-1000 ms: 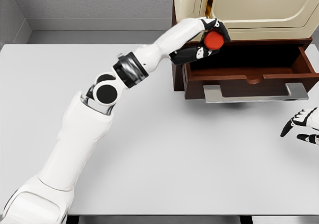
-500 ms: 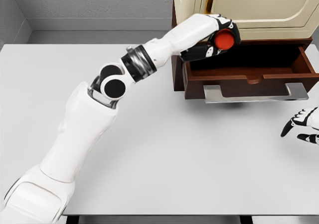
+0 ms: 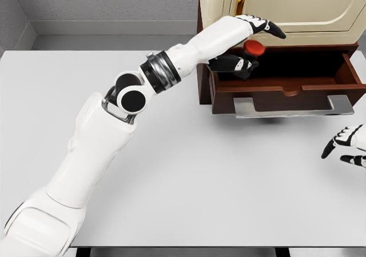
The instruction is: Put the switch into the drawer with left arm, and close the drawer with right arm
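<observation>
1. The switch (image 3: pixel 254 48), with its red button on top, sits at the left end of the open drawer (image 3: pixel 286 77), just under the palm of the left hand (image 3: pixel 249 43).
2. That hand's fingers are spread and hold nothing; the switch looks released, dropping or resting inside.
3. The drawer is pulled fully out, handle (image 3: pixel 291 105) toward the table (image 3: pixel 200 183).
4. The right hand (image 3: pixel 346 145) rests loosely at the table's right edge, away from the handle, so closing remains.
</observation>
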